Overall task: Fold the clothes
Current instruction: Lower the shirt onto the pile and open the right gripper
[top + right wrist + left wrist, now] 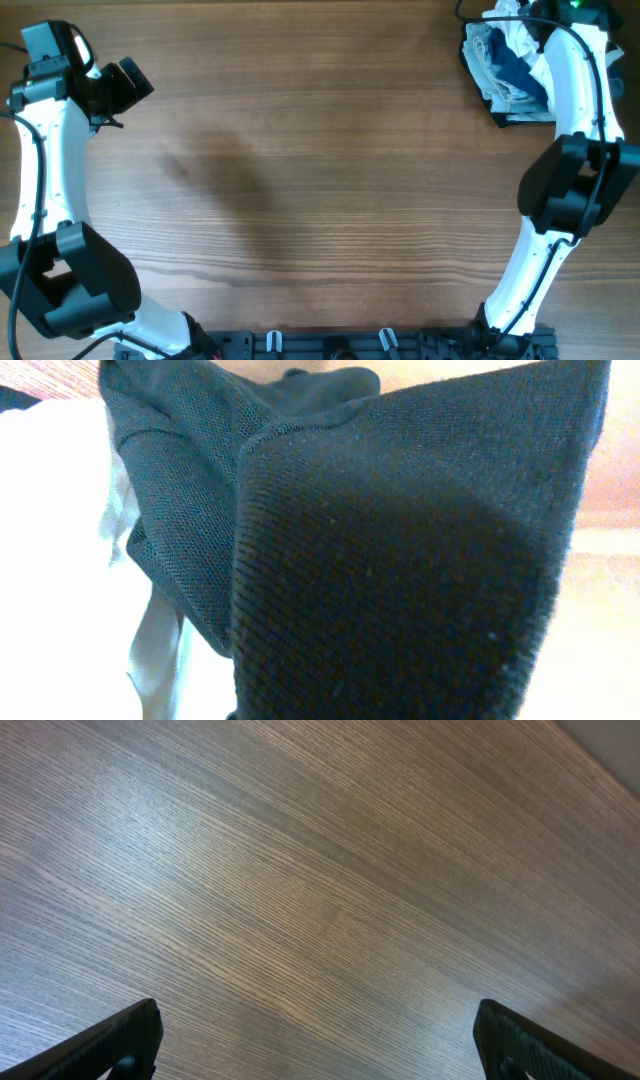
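Observation:
Black knit fabric of the clothes (400, 560) fills the right wrist view, bunched right against the camera and hiding my right fingers. In the overhead view my right arm (575, 80) reaches into the heap of clothes (500, 60) at the table's far right corner. A dark edge (503, 112) shows under the heap's near side. The right gripper holds the fabric. My left gripper (125, 85) (320, 1055) is open and empty, hovering over bare wood at the far left.
The heap holds white and light-blue pieces; white cloth (60, 560) shows beside the black fabric. The wooden table (320, 180) spreads between the arms. The arm bases stand at the front edge (330, 345).

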`<state>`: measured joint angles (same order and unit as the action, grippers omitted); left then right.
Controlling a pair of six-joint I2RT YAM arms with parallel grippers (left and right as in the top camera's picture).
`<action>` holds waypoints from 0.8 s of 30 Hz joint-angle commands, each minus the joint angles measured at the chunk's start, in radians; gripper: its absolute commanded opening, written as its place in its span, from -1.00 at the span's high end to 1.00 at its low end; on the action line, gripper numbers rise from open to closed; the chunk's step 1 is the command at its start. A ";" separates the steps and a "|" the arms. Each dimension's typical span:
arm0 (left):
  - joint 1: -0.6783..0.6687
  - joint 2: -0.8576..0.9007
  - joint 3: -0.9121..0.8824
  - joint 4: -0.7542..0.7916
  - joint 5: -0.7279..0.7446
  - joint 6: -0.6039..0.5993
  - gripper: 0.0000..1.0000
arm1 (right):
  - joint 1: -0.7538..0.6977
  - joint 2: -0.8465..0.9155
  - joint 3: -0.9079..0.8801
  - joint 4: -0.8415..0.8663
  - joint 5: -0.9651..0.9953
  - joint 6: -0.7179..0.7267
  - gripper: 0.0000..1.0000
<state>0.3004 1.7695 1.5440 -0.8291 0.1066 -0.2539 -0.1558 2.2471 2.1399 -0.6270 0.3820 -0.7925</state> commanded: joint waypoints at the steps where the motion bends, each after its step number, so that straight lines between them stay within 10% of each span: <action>1: -0.002 0.011 0.012 0.007 0.016 -0.016 -1.00 | 0.001 -0.094 0.018 -0.019 0.032 0.071 0.91; 12: -0.002 0.011 0.012 0.005 0.016 -0.016 -1.00 | -0.001 -0.122 0.013 -0.279 -0.147 0.129 0.92; 13: -0.002 0.011 0.012 0.005 0.016 -0.016 -1.00 | -0.001 -0.122 0.013 -0.294 -0.157 0.140 0.66; 15: -0.002 0.011 0.012 0.005 0.016 -0.016 -1.00 | 0.000 -0.123 0.013 -0.331 -0.193 0.168 -0.74; 16: -0.002 0.011 0.012 0.005 0.016 -0.016 -1.00 | -0.001 -0.123 0.013 -0.351 -0.214 0.167 -0.99; 24: -0.002 0.011 0.012 -0.001 0.016 -0.016 -1.00 | -0.003 -0.177 0.014 -0.404 -0.386 0.171 -0.97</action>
<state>0.3004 1.7695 1.5440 -0.8280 0.1066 -0.2539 -0.1577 2.1521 2.1399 -1.0286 0.1539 -0.6464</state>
